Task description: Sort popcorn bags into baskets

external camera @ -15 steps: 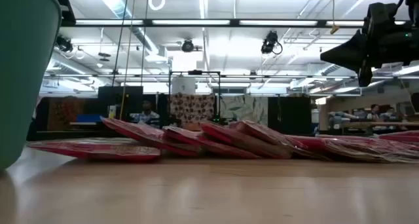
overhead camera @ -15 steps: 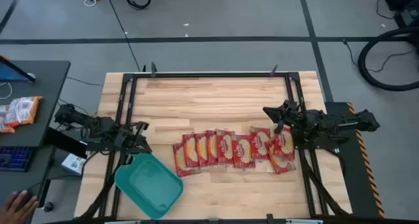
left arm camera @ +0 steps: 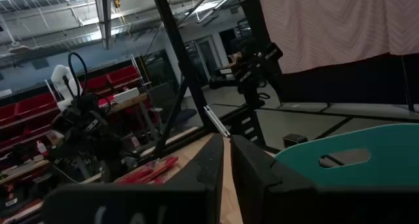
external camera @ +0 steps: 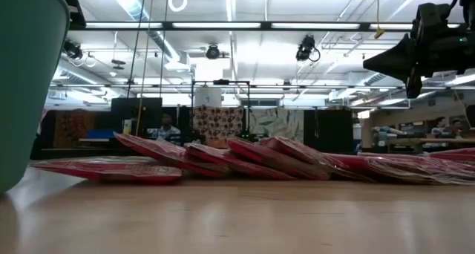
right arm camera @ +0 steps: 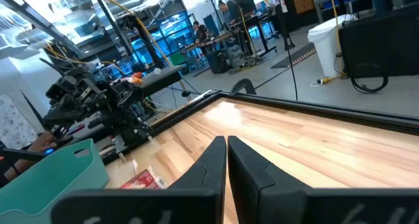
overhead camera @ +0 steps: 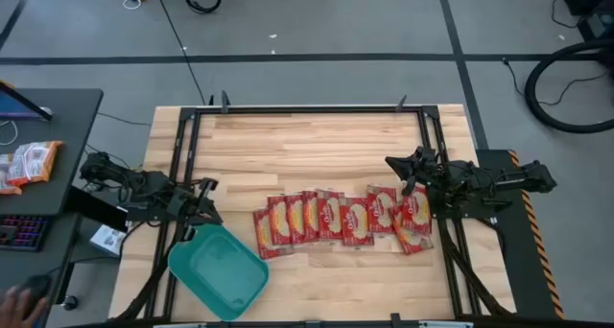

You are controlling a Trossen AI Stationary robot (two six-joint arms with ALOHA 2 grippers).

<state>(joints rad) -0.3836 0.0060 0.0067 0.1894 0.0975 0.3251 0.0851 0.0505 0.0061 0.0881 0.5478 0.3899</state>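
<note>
Several red popcorn bags point(overhead camera: 336, 218) with cream centres lie in an overlapping row on the wooden table, right of middle; they also show in the low view point(external camera: 245, 157). The teal-green basket point(overhead camera: 219, 270) rests flat at the near left; its wall shows in the low view point(external camera: 22, 83). My left gripper point(overhead camera: 206, 196) hovers shut and empty just beyond the basket's far end, its fingers nearly together in its wrist view point(left arm camera: 226, 165). My right gripper point(overhead camera: 391, 165) hovers shut and empty above the table, beyond the far right end of the row point(right arm camera: 226, 160).
A black metal frame point(overhead camera: 307, 109) runs around the table top. A dark side desk at the left holds a paler orange-and-white packet point(overhead camera: 29, 163) and a keyboard; a person's hand point(overhead camera: 24, 297) shows at its near corner. Bare wood lies along the far half point(overhead camera: 307, 146).
</note>
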